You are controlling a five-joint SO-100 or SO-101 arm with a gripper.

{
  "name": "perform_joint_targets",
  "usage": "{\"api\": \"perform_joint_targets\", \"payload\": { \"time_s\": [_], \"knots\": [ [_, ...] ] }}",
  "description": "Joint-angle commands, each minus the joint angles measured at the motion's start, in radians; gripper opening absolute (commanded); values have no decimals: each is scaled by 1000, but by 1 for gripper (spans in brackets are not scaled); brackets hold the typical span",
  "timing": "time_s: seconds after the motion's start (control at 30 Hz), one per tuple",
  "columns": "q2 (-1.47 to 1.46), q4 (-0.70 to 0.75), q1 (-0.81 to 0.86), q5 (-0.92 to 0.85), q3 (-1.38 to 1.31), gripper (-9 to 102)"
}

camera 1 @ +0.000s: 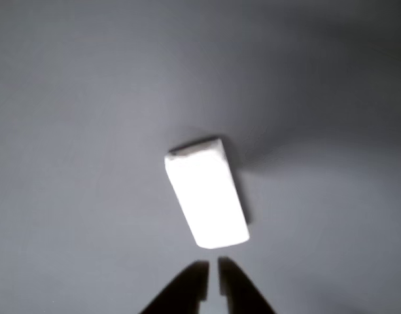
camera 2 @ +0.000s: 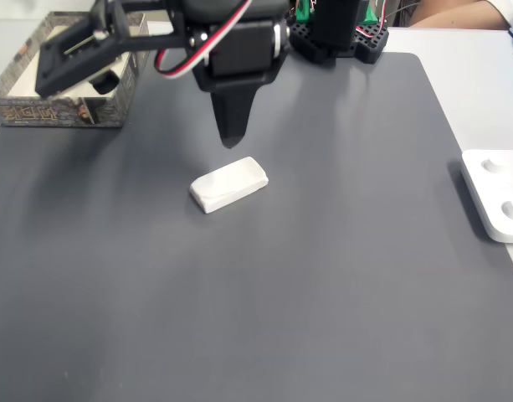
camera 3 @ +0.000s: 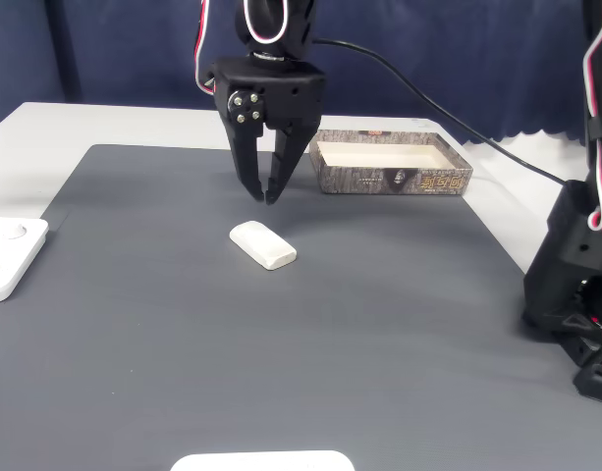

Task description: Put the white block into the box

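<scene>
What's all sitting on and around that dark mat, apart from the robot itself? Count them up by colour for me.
White: 3, the white block, a white plastic device at the mat's edge, and another white piece at the near edge in a fixed view.
Cream and grey-brown: 1, the box.
Total: 4.

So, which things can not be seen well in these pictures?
- The box: in a fixed view the black arm covers most of its inside.
- The white block: in the other view it is overexposed and blurred; surface detail is lost.
- The gripper: tips nearly together; any gap is too small to judge.
- White device: cut off by the right edge.
</scene>
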Motion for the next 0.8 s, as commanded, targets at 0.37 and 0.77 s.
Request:
{"api": "perform_joint_targets", "payload": {
  "time_s": [0.37, 0.77],
  "knots": [
    [9, 11, 3, 190, -21, -2],
    [8, 32, 34, 342, 8, 0]
  ]
}}
